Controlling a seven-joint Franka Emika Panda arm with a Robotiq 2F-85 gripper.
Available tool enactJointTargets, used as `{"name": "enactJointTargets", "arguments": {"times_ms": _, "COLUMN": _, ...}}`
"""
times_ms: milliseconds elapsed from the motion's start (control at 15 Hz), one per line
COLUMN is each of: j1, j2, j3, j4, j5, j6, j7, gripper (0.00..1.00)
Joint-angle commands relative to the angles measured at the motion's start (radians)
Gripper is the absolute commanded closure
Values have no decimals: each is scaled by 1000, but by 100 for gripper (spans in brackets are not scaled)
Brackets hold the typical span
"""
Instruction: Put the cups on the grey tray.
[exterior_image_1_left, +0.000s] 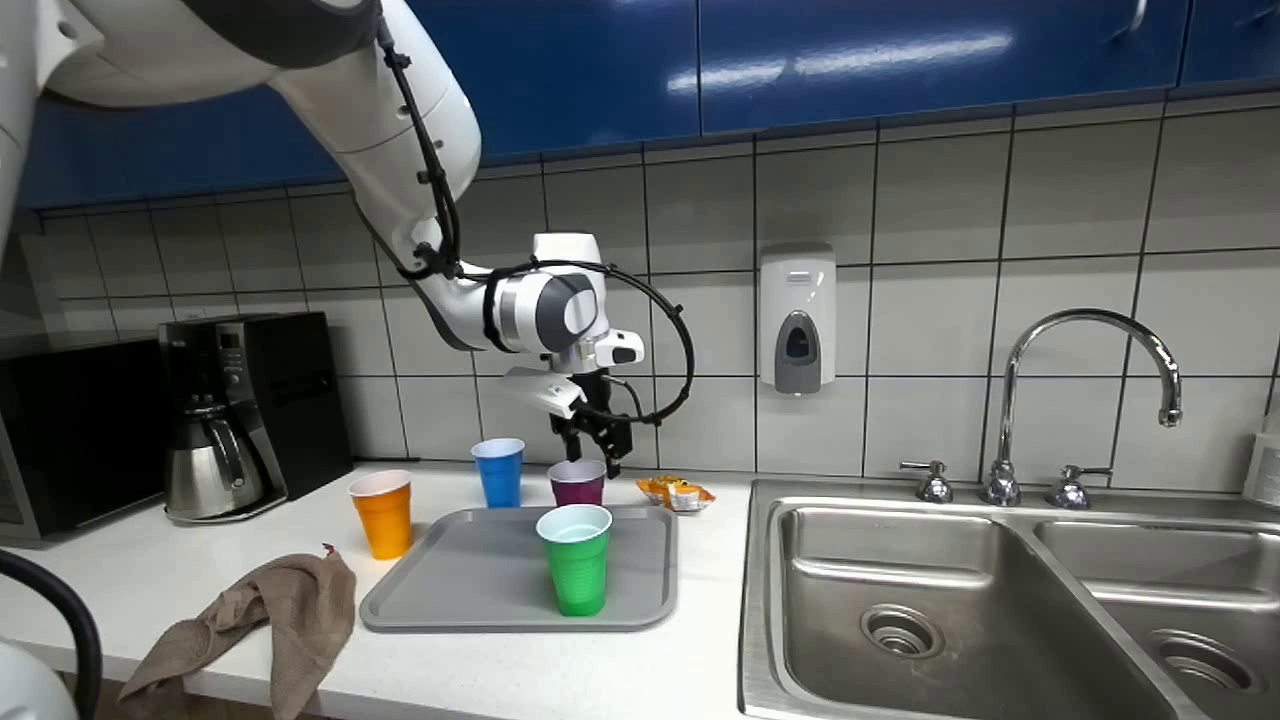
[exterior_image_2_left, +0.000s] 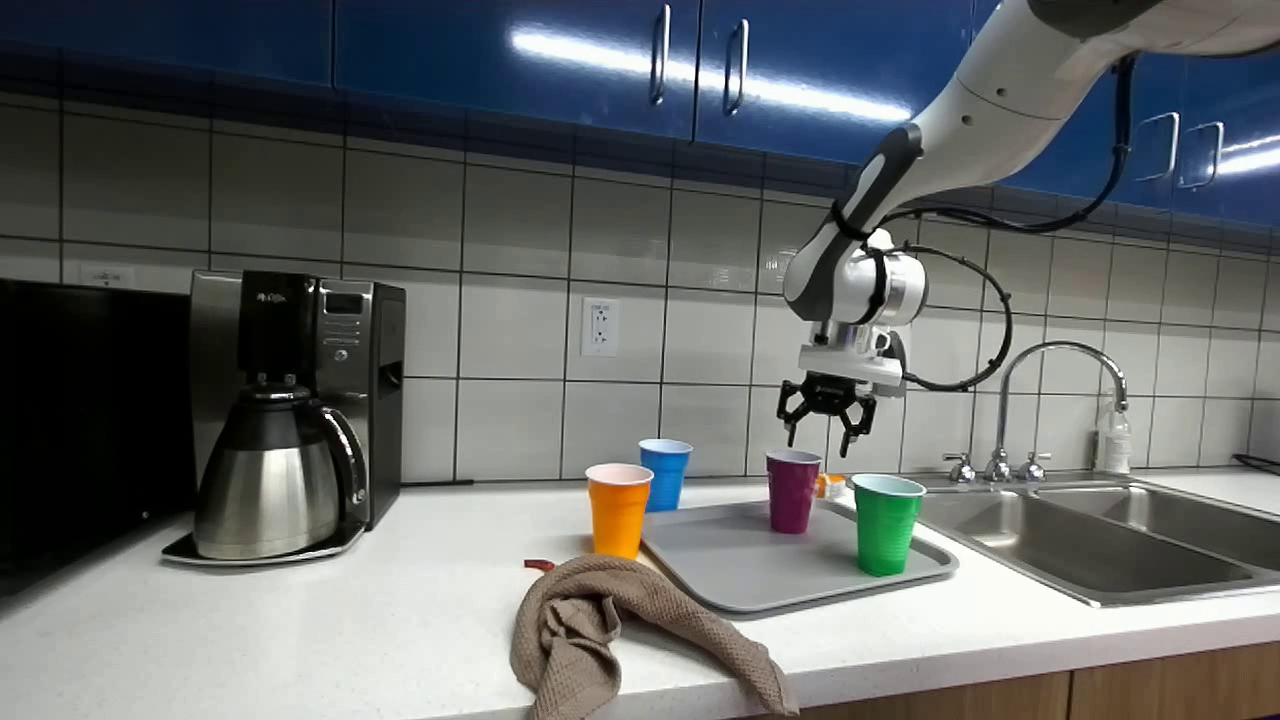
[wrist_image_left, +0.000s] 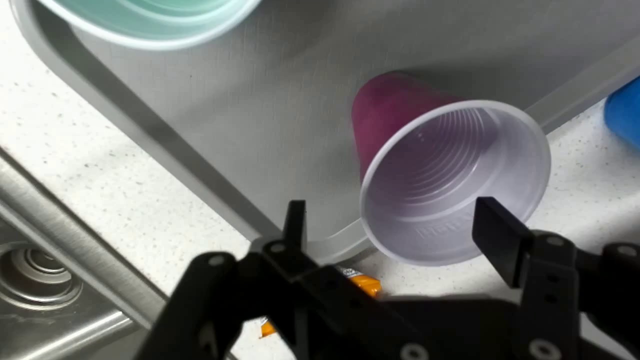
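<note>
Gripper (wrist_image_left: 391, 202), black, two-fingered, foremost in the wrist view: jaws spread wide, nothing grasped; poised over the far edge of the grey tray (exterior_image_1_left: 480, 590).

Purple cup (exterior_image_2_left: 790, 500): upright on the tray, towards its far right corner, below the jaws. Whether either jaw touches the rim cannot be told.

Green cup (exterior_image_1_left: 578, 570): upright on the tray, front right.

Blue cup (exterior_image_1_left: 500, 480): upright, off the tray, just behind its far edge.

Orange cup (exterior_image_1_left: 385, 520): upright, off the tray, just beside its left edge.

Crumpled packet (exterior_image_1_left: 678, 494): off the tray, near its far right corner.

Handling, by judgement: two cups placed, two wanting; step in hand, drawing clear of the purple cup. Rise straight up, jaws wide, until both stand above the rim; sideways drift could tip so slight a cup. For blue or orange thereafter: centre from above and close gently, as thin plastic probably buckles under a hard squeeze; lift over the tray's raised border; lower upright onto the tray's left part; release only once the base sits flat.
</note>
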Motion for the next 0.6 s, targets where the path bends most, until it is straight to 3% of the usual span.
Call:
{"name": "enactJointTargets", "arguments": {"times_ms": 0, "j1": -4, "j2": -95, "j3": -1, "j4": -66, "j5": -30, "j6": -22, "j7": -22, "gripper": 0}}
{"name": "enactJointTargets", "arguments": {"times_ms": 533, "j1": 18, "j2": -145, "j3": 23, "j4": -108, "j5": -65, "j6": -10, "j7": -39, "gripper": 0}}
